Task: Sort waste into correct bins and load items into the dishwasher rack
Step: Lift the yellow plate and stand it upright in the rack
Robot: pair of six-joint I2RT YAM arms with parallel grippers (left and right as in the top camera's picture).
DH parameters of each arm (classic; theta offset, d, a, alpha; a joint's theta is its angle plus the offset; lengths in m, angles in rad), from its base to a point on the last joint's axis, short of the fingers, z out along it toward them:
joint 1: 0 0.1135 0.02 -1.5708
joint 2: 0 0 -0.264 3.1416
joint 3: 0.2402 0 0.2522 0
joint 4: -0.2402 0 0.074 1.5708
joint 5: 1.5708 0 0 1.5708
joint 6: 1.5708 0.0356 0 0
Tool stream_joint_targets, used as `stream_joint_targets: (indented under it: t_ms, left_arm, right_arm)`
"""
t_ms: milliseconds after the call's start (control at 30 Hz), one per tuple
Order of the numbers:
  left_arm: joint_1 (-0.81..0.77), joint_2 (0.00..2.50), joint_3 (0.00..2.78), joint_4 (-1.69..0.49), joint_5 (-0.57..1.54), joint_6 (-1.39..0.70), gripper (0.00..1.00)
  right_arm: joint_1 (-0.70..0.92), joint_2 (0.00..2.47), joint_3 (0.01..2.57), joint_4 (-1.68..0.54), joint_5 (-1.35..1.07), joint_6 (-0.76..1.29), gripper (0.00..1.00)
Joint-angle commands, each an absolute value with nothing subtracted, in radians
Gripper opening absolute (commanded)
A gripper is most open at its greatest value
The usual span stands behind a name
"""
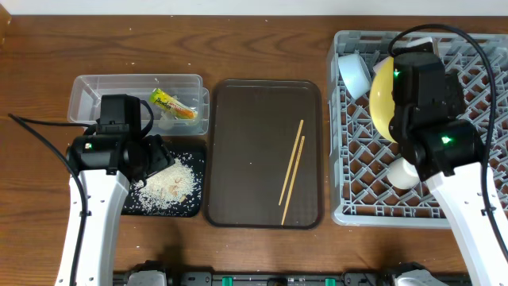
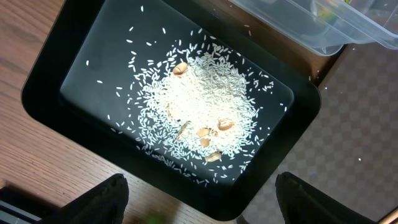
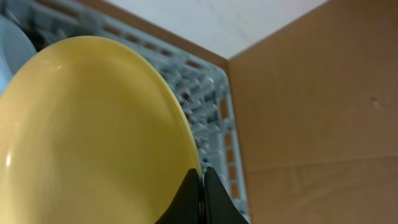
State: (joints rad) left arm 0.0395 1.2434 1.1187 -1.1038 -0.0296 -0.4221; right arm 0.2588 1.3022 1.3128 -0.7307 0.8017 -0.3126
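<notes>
The yellow plate [image 1: 382, 99] stands on edge among the pegs of the grey dishwasher rack [image 1: 373, 210]. My right gripper [image 3: 200, 186] is shut on the rim of the plate [image 3: 93, 137]. A white bowl [image 1: 355, 73] and a small pale cup [image 1: 402, 173] also sit in the rack. My left gripper [image 2: 202, 208] hangs open and holds nothing, over the black tray [image 2: 292, 118] with its heap of rice [image 2: 199, 106]. The snack wrapper [image 1: 173, 105] lies in the clear tub [image 1: 95, 87]. The chopsticks [image 1: 292, 171] lie on the brown serving tray [image 1: 238, 151].
A few pale husk-like scraps [image 2: 214, 130] lie in the rice. The clear tub [image 2: 323, 25] borders the black tray's far side. The brown serving tray stands between the bins and the rack. Wooden tabletop [image 1: 238, 48] shows behind.
</notes>
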Motion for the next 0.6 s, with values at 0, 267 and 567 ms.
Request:
stream_joint_targets:
  t_ms: [0, 267, 567]
  left_arm:
    - [0.046, 1.237, 1.115, -1.110, -0.034, -0.425, 0.79]
    - [0.046, 1.236, 1.115, -1.110, -0.034, -0.425, 0.79]
    - [0.046, 1.236, 1.115, -1.110, -0.034, -0.425, 0.79]
  right_arm:
    - [0.240, 1.333, 1.314, -0.752, 0.864, -0.396, 0.01]
    - [0.253, 1.459, 1.314, -0.804, 0.854, -0.266, 0.01]
    - [0.264, 1.542, 1.315, -0.799, 0.735, -0.082, 0.40]
